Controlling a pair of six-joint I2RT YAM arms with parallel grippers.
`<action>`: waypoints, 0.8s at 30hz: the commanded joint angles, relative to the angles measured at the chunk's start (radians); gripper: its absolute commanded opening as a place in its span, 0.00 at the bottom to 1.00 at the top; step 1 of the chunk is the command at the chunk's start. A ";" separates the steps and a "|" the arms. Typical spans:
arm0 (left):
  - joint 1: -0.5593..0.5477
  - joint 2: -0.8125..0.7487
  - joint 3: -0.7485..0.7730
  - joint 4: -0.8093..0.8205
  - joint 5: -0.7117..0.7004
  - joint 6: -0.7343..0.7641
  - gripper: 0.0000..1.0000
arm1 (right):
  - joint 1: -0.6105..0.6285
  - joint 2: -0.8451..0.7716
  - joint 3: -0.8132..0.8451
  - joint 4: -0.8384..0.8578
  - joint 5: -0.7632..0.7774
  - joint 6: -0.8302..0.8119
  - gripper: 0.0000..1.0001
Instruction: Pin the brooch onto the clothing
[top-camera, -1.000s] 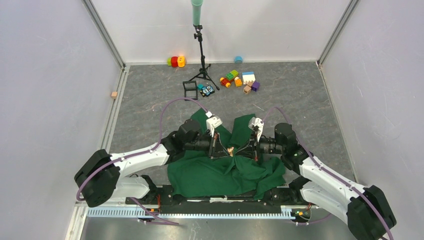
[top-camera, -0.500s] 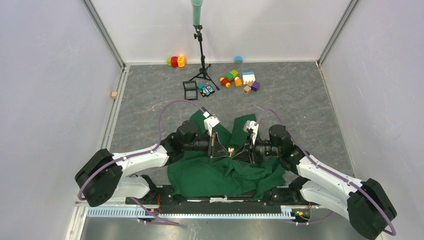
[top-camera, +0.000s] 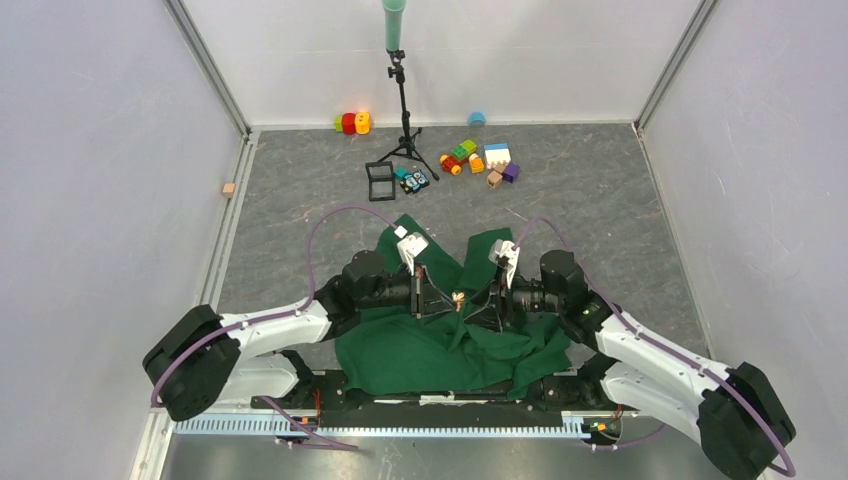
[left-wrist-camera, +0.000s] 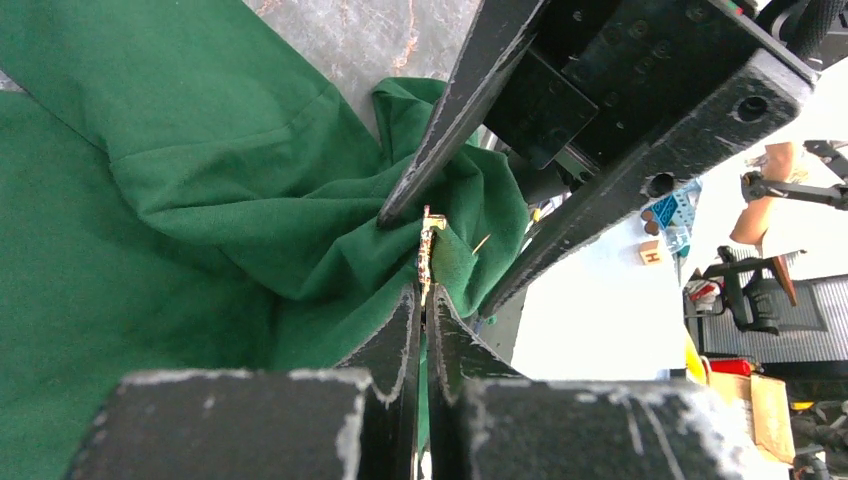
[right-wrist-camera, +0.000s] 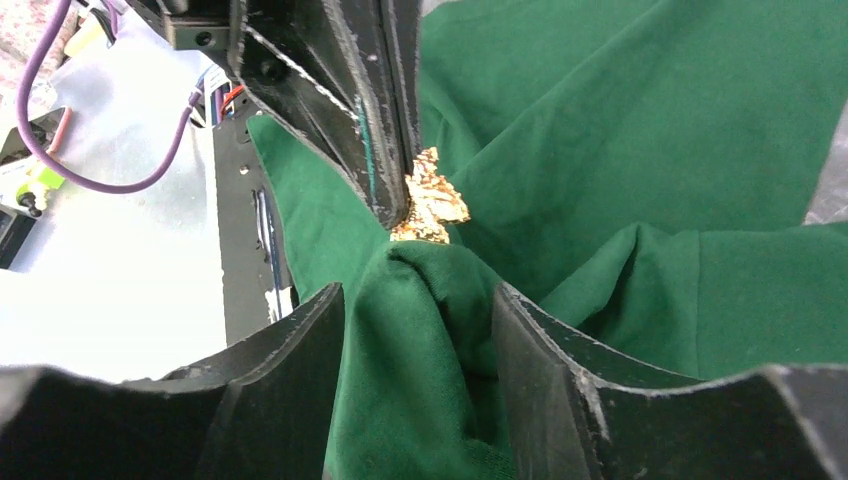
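Observation:
The clothing (top-camera: 420, 350), a dark green T-shirt, lies crumpled between the two arms, with a fold lifted at its middle. My left gripper (top-camera: 445, 298) is shut on the brooch (top-camera: 458, 297), a tiny pale gold-flecked pin. In the left wrist view the brooch (left-wrist-camera: 427, 250) stands edge-on at the tips of the left gripper (left-wrist-camera: 424, 290), against the cloth (left-wrist-camera: 200, 200). My right gripper (top-camera: 478, 300) faces it. In the right wrist view the right gripper (right-wrist-camera: 418, 295) is open, with a ridge of the clothing (right-wrist-camera: 620, 150) rising loose between its fingers, just below the brooch (right-wrist-camera: 432, 200).
A black tripod stand (top-camera: 404, 120) rises at the back centre, with a small black frame (top-camera: 380, 178) at its foot. Coloured toy blocks (top-camera: 478, 158) lie to its right and red and orange toys (top-camera: 352, 123) by the back wall. A small wooden cube (top-camera: 229, 189) sits far left.
My right gripper has opened and let go of the fabric fold. The left gripper stays shut on the brooch and has shifted slightly to the left.

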 joint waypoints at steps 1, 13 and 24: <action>0.005 -0.032 -0.017 0.127 -0.012 -0.058 0.02 | -0.005 -0.072 0.008 0.036 -0.016 -0.022 0.64; 0.019 -0.129 -0.041 0.235 0.227 -0.056 0.02 | -0.097 -0.188 -0.040 0.339 -0.287 0.094 0.78; 0.018 -0.114 -0.024 0.264 0.272 -0.062 0.02 | -0.097 -0.094 -0.079 0.542 -0.351 0.248 0.59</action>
